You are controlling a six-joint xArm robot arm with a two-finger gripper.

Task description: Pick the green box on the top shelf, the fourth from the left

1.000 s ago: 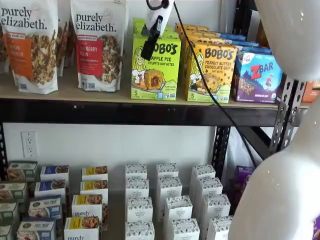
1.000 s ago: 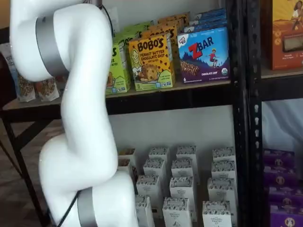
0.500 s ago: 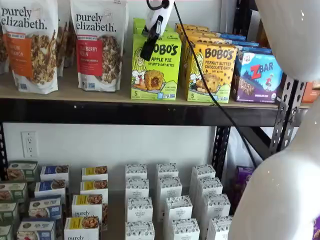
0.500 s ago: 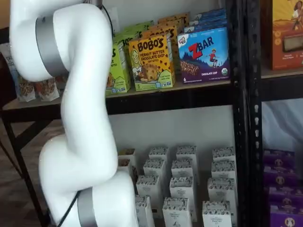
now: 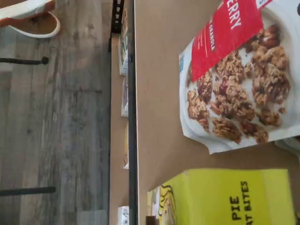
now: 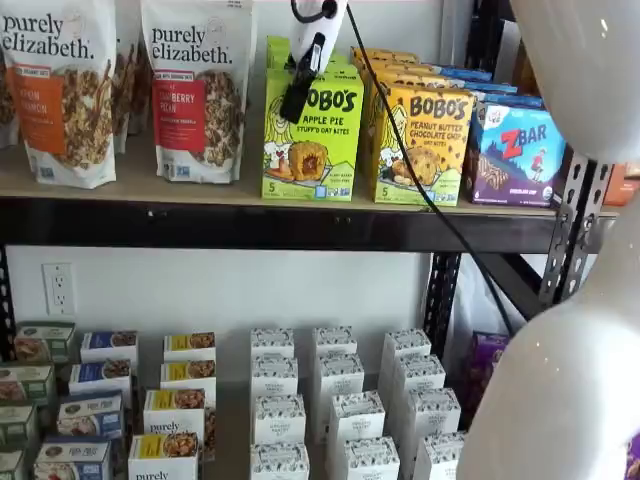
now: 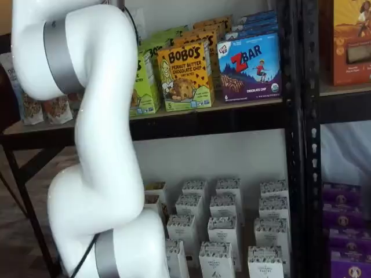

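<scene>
Lime-green box stands upper centre on the top shelf, between granola bag and yellow carton. Claw hangs before its top-left corner; grip unclear. Best squeeze squarely, lift straight out.

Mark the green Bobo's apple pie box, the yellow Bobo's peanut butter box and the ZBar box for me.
green box (image 6: 318, 140): shelf view, front panel.
yellow Bobo's peanut butter box (image 6: 428, 145): shelf view, front panel.
ZBar box (image 7: 250, 66): shelf view, front panel.

Granola bags, ZBar box
</scene>
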